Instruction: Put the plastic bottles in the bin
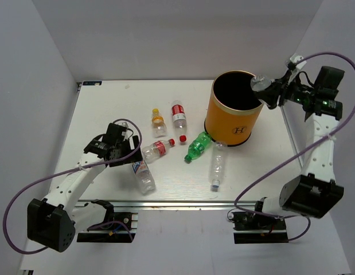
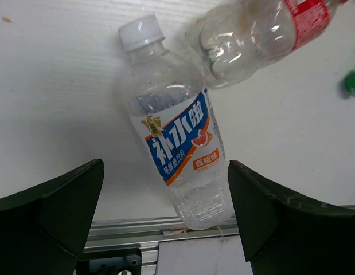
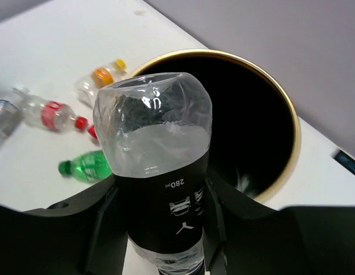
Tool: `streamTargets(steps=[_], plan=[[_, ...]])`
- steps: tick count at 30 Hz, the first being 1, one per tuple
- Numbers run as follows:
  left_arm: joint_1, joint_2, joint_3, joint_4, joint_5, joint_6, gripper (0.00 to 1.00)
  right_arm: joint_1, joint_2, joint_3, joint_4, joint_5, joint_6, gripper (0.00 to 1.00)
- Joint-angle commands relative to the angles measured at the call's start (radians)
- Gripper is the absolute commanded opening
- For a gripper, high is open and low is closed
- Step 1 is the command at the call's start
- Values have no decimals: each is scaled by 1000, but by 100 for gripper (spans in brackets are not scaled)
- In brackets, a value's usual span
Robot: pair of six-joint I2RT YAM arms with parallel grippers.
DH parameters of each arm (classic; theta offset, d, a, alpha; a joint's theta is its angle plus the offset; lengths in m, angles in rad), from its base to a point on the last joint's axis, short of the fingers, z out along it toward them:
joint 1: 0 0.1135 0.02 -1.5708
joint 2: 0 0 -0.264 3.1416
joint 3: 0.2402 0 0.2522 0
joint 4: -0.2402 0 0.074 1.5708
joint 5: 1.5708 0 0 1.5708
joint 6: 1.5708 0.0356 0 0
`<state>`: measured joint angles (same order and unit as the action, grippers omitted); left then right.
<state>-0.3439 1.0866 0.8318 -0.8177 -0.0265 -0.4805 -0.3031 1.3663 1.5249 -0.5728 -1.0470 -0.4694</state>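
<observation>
Right gripper (image 1: 269,91) clamped on black-label bottle (image 3: 154,143), held at gold rim of orange bin (image 1: 231,123). Left gripper (image 2: 166,189) wide apart, hovers above blue-label bottle (image 2: 177,143) lying on table (image 1: 108,109). Green bottle (image 1: 197,147) lies near bin.

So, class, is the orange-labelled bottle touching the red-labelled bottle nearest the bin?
Apart: the top view shows bare white table between the orange-labelled bottle and the red-labelled bottle.

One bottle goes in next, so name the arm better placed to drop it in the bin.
Right. The right gripper holds a black-labelled bottle at the rim of the bin; the left gripper hangs open over a blue-labelled bottle lying on the table, away from it.
</observation>
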Motion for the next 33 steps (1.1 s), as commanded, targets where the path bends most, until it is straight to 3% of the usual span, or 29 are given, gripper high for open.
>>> streamTargets(steps=[1, 5, 9, 11, 12, 13, 15, 18, 27, 30, 31, 32, 33], plan=[[-24, 9, -51, 26, 33, -35, 99, 82, 45, 29, 305, -116, 198, 6], [-44, 56, -62, 75, 43, -61, 99, 153, 125, 101, 349, -44, 244, 16], [-82, 81, -62, 98, 43, -86, 99, 206, 241, 158, 350, 45, 245, 16], [-93, 90, -53, 98, 30, -96, 99, 219, 267, 176, 354, 85, 261, 21], [-102, 107, -53, 98, 30, -96, 99, 225, 298, 190, 331, 90, 236, 41], [-102, 116, -53, 98, 17, -96, 99, 231, 324, 202, 303, 93, 227, 52], [-124, 136, -65, 109, 5, -106, 99, 240, 350, 218, 222, 105, 187, 90], [-144, 170, -88, 118, -15, -125, 99, 236, 335, 143, 244, 131, 158, 90], [-220, 326, -77, 118, -98, -165, 97, 214, 15, -154, 294, 114, 120, 90], [-248, 322, -68, 118, -98, -184, 78, 210, -88, -205, 203, 119, 65, 67], [-248, 306, -68, 95, -98, -194, 67, 210, -142, -213, 171, 119, 13, 50], [-262, 282, -68, 83, -119, -194, 45, 211, -162, -229, 112, 123, -41, 43], [-276, 232, -57, 65, -133, -216, 32, 203, -180, -252, 53, 125, -93, 36]])
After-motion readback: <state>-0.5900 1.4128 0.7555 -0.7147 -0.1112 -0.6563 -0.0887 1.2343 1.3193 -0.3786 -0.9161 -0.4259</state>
